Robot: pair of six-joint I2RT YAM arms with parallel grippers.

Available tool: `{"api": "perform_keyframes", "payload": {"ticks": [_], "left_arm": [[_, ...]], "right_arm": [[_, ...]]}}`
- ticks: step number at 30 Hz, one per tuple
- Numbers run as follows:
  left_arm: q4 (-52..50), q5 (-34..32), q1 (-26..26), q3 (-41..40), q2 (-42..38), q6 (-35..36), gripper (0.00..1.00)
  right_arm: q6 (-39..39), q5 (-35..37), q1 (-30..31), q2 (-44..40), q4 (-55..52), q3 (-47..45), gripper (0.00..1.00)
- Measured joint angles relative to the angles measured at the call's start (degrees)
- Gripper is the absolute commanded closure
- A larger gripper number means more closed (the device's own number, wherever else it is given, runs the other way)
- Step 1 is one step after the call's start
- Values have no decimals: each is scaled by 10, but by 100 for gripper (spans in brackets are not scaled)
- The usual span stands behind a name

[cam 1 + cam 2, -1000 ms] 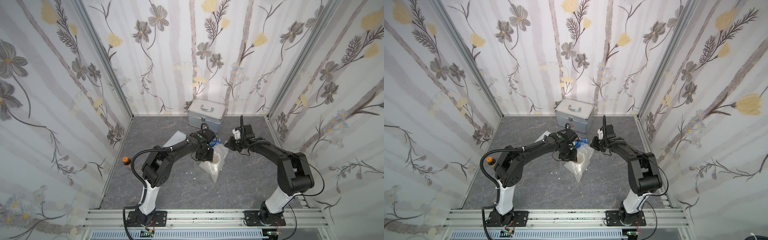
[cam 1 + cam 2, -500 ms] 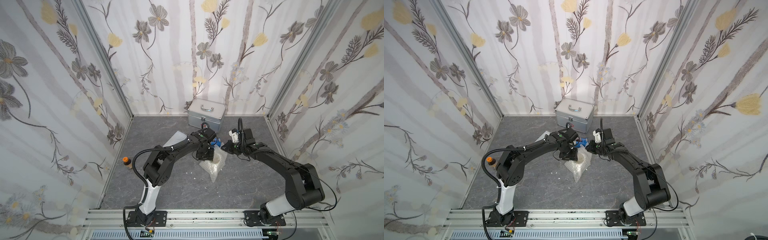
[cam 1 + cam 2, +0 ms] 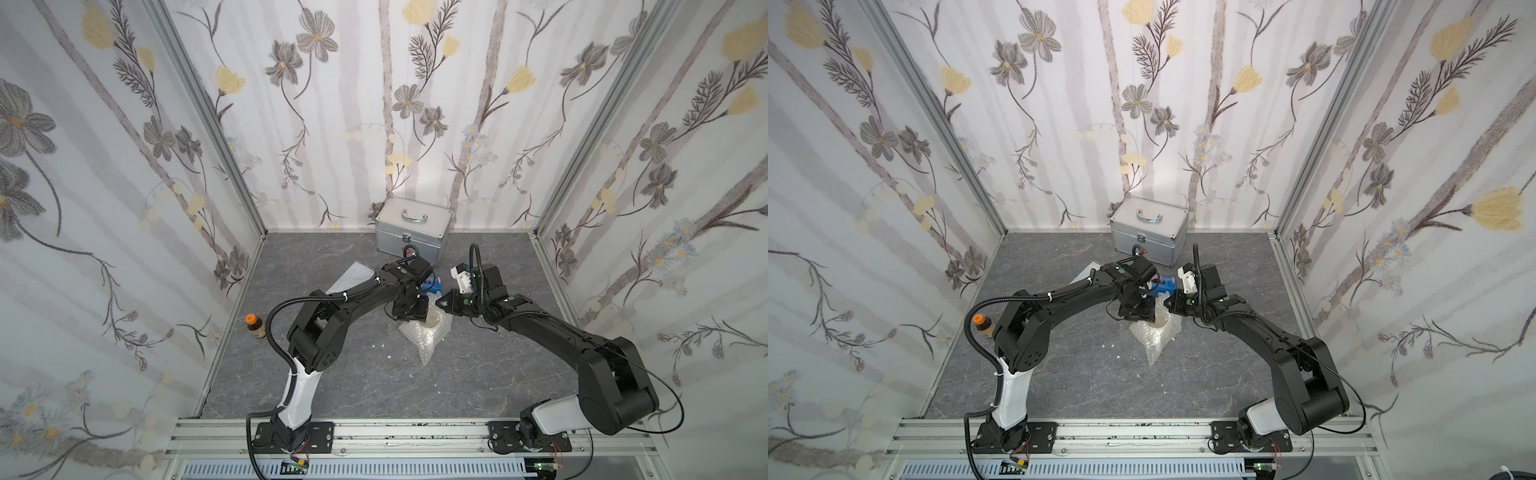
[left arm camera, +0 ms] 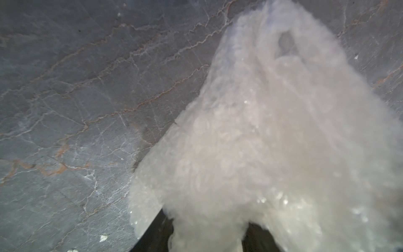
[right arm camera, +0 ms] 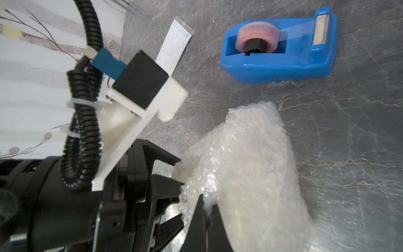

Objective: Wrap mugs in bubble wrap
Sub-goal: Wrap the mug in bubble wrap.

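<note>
In a top view, the mug shows as a cream patch inside the bubble wrap in the middle of the tabletop. My left tool is over it and my right tool is at the wrap's edge.

Left wrist: the fingers stand about half open, straddling and gripping the wrapped bundle.

Right wrist: the right tool is fully closed, apparently pinching a fold of wrap. The blue tape dispenser sits near.

I judge I'm mid-wrap. Next I should draw that fold over the mug's exposed side while the left holds firm, then tape it.
</note>
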Motion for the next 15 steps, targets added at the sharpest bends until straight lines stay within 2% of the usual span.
{"api": "perform_keyframes", "payload": {"ticks": [8, 15], "left_arm": [[-1, 0, 0, 2, 0, 0, 54], [-1, 0, -1, 4, 0, 0, 54]], "right_arm": [[-5, -4, 12, 4, 22, -24, 92], [-20, -4, 25, 21, 17, -22, 98]]}}
